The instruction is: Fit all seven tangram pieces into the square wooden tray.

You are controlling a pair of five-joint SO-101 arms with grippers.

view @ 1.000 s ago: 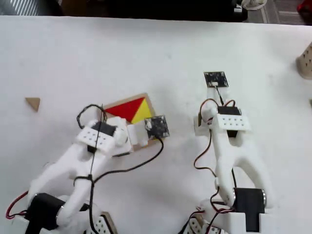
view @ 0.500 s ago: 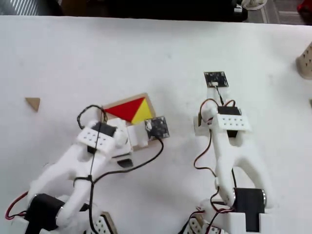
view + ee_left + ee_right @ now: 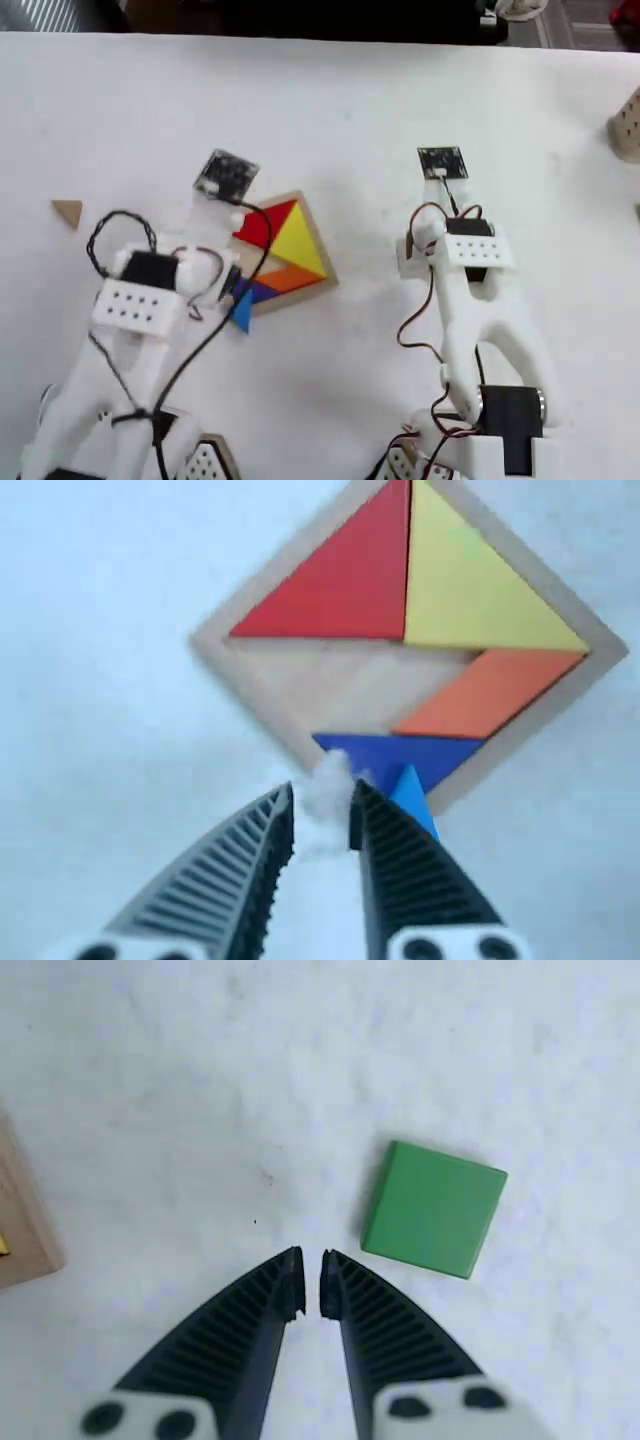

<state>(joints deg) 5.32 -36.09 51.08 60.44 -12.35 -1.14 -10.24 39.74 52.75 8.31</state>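
Note:
The square wooden tray (image 3: 318, 262) (image 3: 235, 675) holds a red triangle (image 3: 340, 585), a yellow triangle (image 3: 470, 590), an orange parallelogram (image 3: 490, 690) and a dark blue triangle (image 3: 400, 752). Part of its floor is bare wood. A small light blue triangle (image 3: 241, 313) (image 3: 412, 795) lies across the tray's near corner, beside one finger of my left gripper (image 3: 322, 798). That gripper is open by a narrow gap and holds nothing. My right gripper (image 3: 311, 1280) is shut and empty over the table, with a green square (image 3: 435, 1210) just ahead of it.
A small tan triangle (image 3: 68, 212) lies far left on the white table. A wooden object (image 3: 628, 125) stands at the right edge. The tray's corner (image 3: 20, 1230) shows in the right wrist view. The left arm (image 3: 135, 295) sits left of the tray.
The left arm has drawn back to the left off the tray, uncovering the orange and blue pieces. The light blue triangle now lies across the tray's near corner. The right arm has kept still.

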